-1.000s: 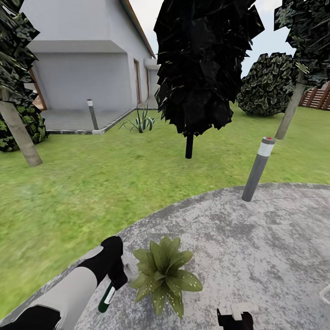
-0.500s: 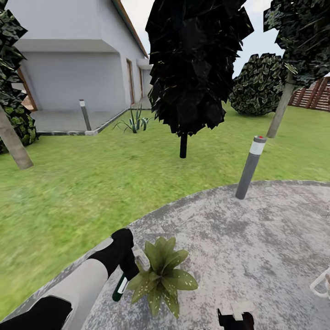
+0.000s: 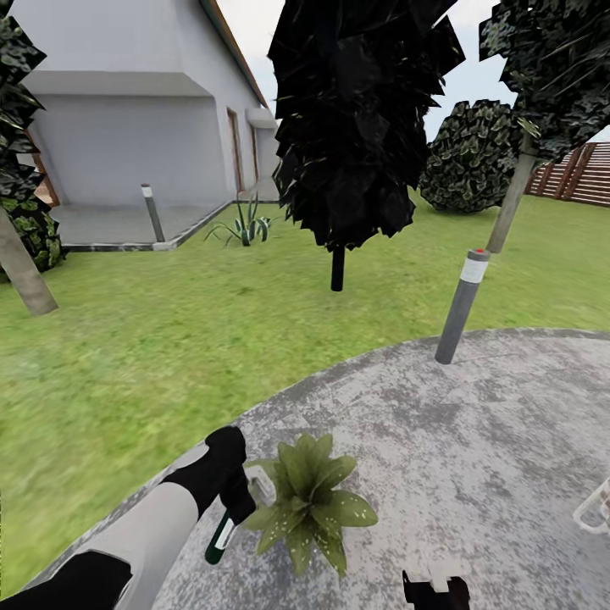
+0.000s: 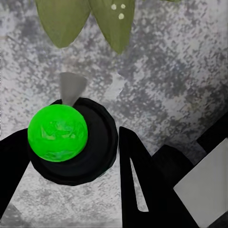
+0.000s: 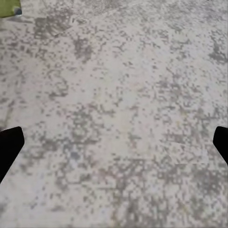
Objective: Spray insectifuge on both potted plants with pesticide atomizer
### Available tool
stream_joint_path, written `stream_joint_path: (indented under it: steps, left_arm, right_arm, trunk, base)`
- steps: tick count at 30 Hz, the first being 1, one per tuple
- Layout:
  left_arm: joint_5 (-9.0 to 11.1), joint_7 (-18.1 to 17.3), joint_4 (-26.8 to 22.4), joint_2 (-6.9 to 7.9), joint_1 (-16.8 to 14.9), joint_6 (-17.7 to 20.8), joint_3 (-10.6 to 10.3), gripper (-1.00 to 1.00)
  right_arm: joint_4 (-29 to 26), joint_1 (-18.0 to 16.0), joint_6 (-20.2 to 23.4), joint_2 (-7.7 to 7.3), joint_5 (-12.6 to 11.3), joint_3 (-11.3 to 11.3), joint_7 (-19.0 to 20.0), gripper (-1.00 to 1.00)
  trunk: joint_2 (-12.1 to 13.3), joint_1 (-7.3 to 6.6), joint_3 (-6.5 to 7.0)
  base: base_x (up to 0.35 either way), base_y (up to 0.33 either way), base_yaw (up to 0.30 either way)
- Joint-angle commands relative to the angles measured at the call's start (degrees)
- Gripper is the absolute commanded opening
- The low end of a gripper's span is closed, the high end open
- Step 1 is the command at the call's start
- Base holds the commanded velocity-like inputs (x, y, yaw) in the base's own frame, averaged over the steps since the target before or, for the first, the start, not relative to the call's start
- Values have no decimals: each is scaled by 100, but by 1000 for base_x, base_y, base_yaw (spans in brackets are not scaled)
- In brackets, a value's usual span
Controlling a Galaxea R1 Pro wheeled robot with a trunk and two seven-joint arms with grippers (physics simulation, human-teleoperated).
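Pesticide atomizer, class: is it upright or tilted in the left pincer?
Tilted: the pesticide atomizer slants, base toward the camera, held by the left pincer.

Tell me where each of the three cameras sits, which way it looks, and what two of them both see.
Head view: high up, facing forward and down over the patio and lawn; left arm and left hand holding the spray bottle show.
Left wrist view: looks along the fingers, shut on the bottle, down at paving.
Right wrist view: looks down at bare paving; open fingertips at the edges.
Head and left wrist views share the potted plant.
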Motion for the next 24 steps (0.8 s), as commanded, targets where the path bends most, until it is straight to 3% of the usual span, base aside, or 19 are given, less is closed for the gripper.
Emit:
stream_joint_path:
  steps: [1, 5, 7, 8, 19, 24]
  left_arm:
    - [-42, -46, -7, 3, 5, 35, -15, -100]
    - [-59, -33, 4, 108, 31, 25, 2, -100]
    - [-54, -18, 27, 304, 48, 14, 3, -100]
    - [-50, -28, 23, 331, 47, 11, 6, -100]
    - [15, 10, 41, 290, 182, -11, 38, -100]
    - [-46, 11, -2, 157, 273, -6, 19, -100]
  right_arm:
    - [3, -4, -14, -1, -27, 49, -29, 100]
    - [3, -3, -14, -1, -26, 49, -29, 100]
    - [7, -3, -14, -1, -22, 49, -29, 100]
    - [8, -3, -14, -1, -22, 51, -29, 100]
    - [10, -3, -14, -1, -21, 49, -29, 100]
    - [10, -4, -14, -1, -21, 49, -29, 100]
  trunk:
    - [-2, -1, -5]
    - [-2, -1, -5]
    - [-2, -1, -5]
    - [-2, -1, -5]
    - [-2, -1, -5]
    - [-2, -1, -5]
  base:
    - [10, 48, 0]
    - [3, 12, 0]
    - [0, 1, 0]
    - [0, 0, 0]
    - [0, 0, 0]
    - [0, 0, 0]
